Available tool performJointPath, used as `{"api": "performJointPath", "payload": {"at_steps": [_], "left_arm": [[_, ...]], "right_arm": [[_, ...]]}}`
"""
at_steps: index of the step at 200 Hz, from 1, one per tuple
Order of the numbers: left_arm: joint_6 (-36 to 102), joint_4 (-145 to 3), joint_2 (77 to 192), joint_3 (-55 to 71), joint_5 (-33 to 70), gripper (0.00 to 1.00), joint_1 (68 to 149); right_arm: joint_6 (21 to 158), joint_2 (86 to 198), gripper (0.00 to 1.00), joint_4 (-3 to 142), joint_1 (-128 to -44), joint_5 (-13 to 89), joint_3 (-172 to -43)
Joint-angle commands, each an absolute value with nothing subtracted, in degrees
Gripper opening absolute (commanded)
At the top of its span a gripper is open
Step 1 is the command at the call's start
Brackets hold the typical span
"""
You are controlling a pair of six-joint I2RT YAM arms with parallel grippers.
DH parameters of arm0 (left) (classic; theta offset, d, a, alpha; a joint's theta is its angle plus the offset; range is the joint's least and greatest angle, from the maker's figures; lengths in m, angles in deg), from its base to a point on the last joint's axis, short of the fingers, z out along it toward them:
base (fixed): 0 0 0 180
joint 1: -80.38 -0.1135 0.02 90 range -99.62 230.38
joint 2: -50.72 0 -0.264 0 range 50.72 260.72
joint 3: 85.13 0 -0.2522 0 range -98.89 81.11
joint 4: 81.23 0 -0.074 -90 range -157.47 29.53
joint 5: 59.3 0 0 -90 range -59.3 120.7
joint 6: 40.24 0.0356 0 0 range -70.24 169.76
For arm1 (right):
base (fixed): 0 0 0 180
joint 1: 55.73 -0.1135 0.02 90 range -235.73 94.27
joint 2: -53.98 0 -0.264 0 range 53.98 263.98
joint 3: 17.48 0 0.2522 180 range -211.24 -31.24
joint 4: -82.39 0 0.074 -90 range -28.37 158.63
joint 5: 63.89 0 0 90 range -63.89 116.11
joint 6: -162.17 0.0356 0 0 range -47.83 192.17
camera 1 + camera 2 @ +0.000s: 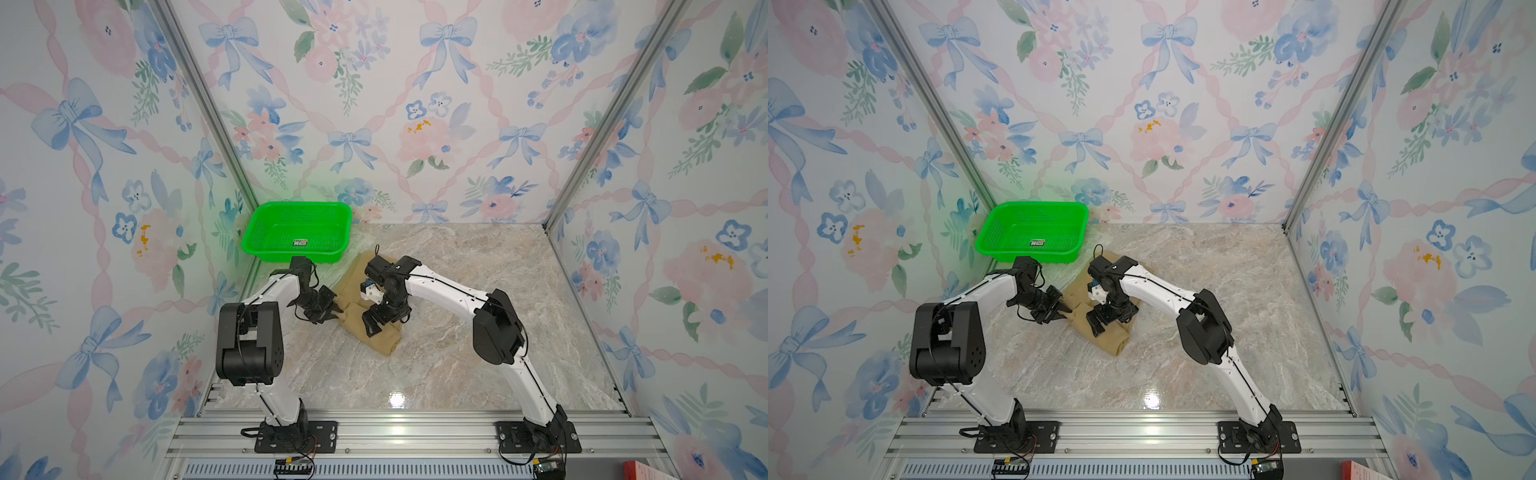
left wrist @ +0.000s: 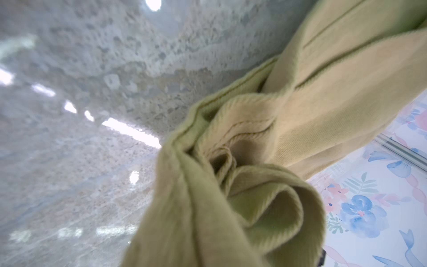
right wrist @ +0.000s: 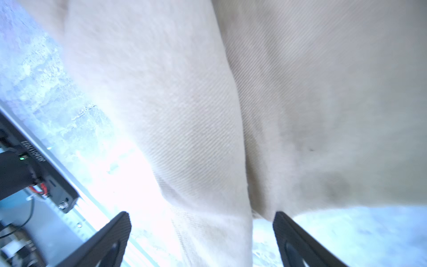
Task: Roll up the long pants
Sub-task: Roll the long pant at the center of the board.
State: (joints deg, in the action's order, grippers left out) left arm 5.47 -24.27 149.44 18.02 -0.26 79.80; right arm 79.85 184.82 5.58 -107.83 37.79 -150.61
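long pants (image 1: 384, 341): tan twill, loosely rolled on your tabletop (image 1: 457, 332); left gripper (image 1: 333, 312) clamped on 1 edge, right gripper (image 3: 201, 216) spread wide.

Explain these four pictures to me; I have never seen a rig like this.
Two white robot arms stand bolted to a rail, each ending in a two-finger gripper. Two pictures look down from overhead; the other two come from cameras on the arms' wrists. On the marble table lie the long pants, tan and bunched, near a green basket. The left gripper seems pinched on the pants' edge, with cloth bunched before its camera. The right gripper is open over the cloth, holding nothing.
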Motion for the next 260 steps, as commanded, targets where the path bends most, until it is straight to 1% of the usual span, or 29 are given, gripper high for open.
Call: {"api": "performJointPath", "payload": {"at_steps": [1,37,65,104,132,159,214,217,224,232,237,239,244,248,252,260], "left_arm": [[5.8,-16.0,148.8,16.8,-0.2,0.00,79.5],[4.7,-14.3,151.9,16.1,-3.9,0.00,77.2],[4.9,-12.5,153.5,15.3,-8.0,0.00,74.2],[6.9,-7.4,154.9,11.8,-9.1,0.00,71.6],[6.8,-5.8,156.0,9.7,-10.4,0.00,71.0],[7.6,-3.5,158.2,7.7,-11.2,0.00,70.9],[9.0,2.0,160.3,3.2,-12.1,0.00,70.4],[9.1,2.1,160.2,3.0,-12.2,0.00,70.4],[9.2,2.5,159.9,2.7,-12.2,0.00,70.3],[9.3,2.8,159.4,2.6,-12.4,0.00,70.3],[9.2,2.8,159.1,2.7,-12.5,0.00,70.2],[9.2,2.8,159.0,2.7,-12.5,0.00,70.2],[9.1,2.7,158.6,3.0,-12.6,0.00,70.2],[9.0,2.5,158.3,3.1,-12.7,0.00,70.1],[9.0,2.4,158.1,3.4,-12.8,0.00,70.1],[8.8,2.2,157.6,3.9,-13.1,0.00,70.0]], "right_arm": [[77.7,179.8,1.00,9.7,-112.4,22.2,-147.5],[75.4,175.8,1.00,15.9,-121.4,8.2,-139.8],[75.5,177.2,1.00,18.5,-125.6,2.6,-135.4],[76.3,180.6,1.00,21.4,-127.1,-4.2,-131.3],[75.8,184.3,1.00,21.6,-127.8,-8.2,-132.6],[73.1,185.1,1.00,24.1,-130.2,-16.4,-133.0],[73.1,190.2,1.00,22.8,-130.3,-18.9,-135.6],[73.2,190.5,0.98,22.8,-130.3,-19.0,-135.6],[73.1,191.0,0.90,23.1,-130.2,-18.9,-135.5],[73.2,191.5,0.88,23.1,-130.2,-19.0,-135.5],[73.4,191.7,0.79,23.0,-130.0,-19.0,-135.6],[73.4,191.8,0.73,23.0,-130.0,-19.0,-135.6],[73.5,192.2,0.55,22.9,-129.7,-19.0,-135.8],[73.8,192.5,0.48,22.6,-129.6,-18.9,-136.1],[73.9,192.7,0.43,22.3,-129.4,-18.7,-136.3],[74.0,193.0,0.39,21.9,-129.1,-18.3,-136.5]]}}
